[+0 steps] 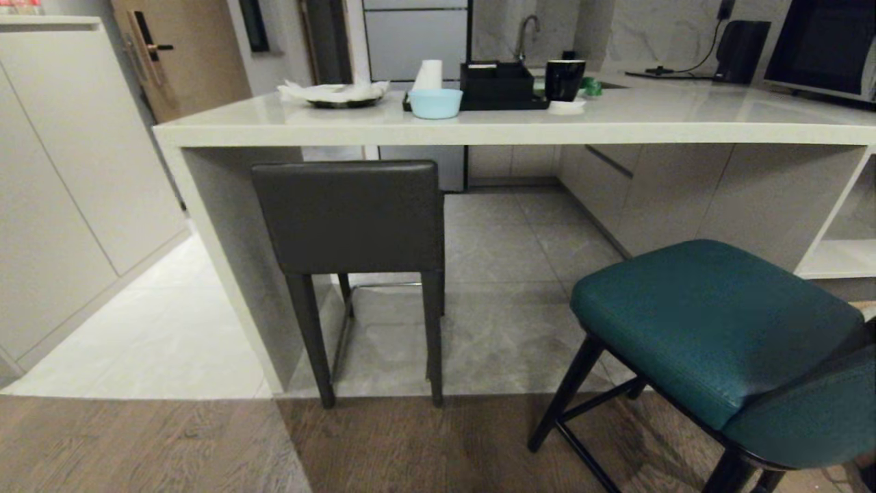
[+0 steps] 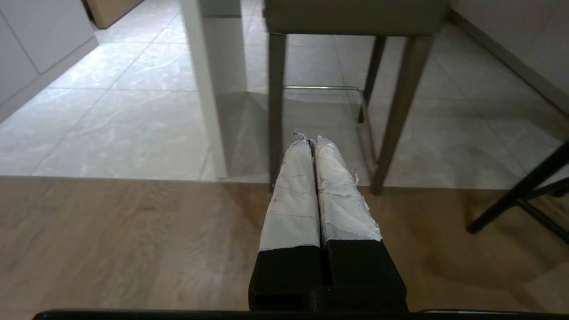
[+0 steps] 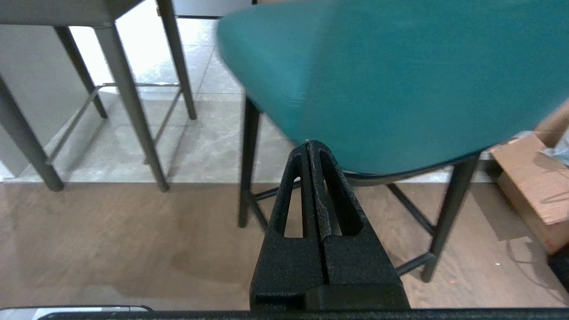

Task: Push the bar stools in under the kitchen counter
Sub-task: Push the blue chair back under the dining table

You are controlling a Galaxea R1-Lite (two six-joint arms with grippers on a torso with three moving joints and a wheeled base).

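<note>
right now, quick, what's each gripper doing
left gripper: shut, holding nothing, low above the floor.
right gripper: shut, holding nothing, tips just short of the teal stool.

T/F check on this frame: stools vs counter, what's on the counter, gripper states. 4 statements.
1. The dark grey leather square-backed stool sits tucked under the off-white stone counter. True.
2. The teal curved-back stool is under the counter too. False: it stands out on the wood floor.
3. The left gripper is open. False: its white-wrapped fingers are together.
4. A light blue bowl rests on the counter. True.
</note>
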